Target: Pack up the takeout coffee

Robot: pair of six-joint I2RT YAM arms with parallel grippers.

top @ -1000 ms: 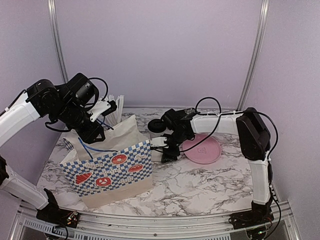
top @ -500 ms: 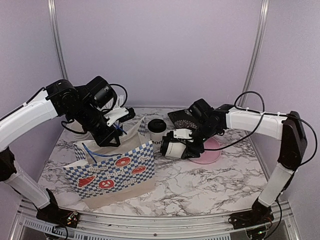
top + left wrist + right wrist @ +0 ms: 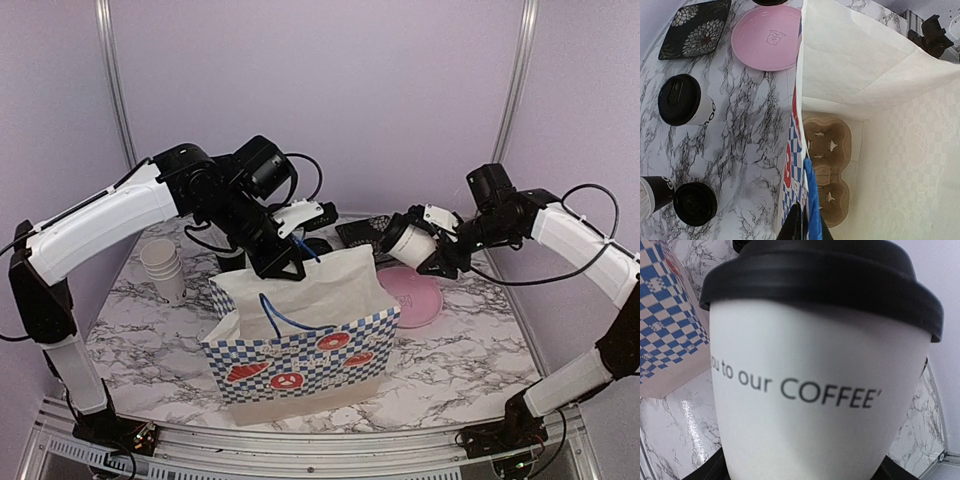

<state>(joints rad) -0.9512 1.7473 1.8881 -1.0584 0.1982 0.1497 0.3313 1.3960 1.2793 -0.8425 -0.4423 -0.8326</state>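
Observation:
My right gripper (image 3: pixel 425 245) is shut on one takeout coffee (image 3: pixel 405 236), a white cup with a black lid. It holds the cup tilted in the air to the right of the bag's top. In the right wrist view the cup (image 3: pixel 810 390) fills the frame. The second takeout coffee (image 3: pixel 684 100) stands on the table behind the bag; in the top view it is mostly hidden. My left gripper (image 3: pixel 285 262) (image 3: pixel 807 225) is shut on the rim and blue handle (image 3: pixel 812 195) of the checkered paper bag (image 3: pixel 300 335). The bag stands open, with a brown cup carrier (image 3: pixel 827 165) on its bottom.
A pink plate (image 3: pixel 418 298) lies right of the bag, and a black patterned plate (image 3: pixel 358 232) lies behind it. A stack of plain white cups (image 3: pixel 163 266) stands at the left. A black cup (image 3: pixel 657 191) and a dark round lid (image 3: pixel 695 203) sit near the second coffee.
My right arm has lifted the coffee up and to the right, off the table. My left arm has swung right, and the bag has moved right with it and opened.

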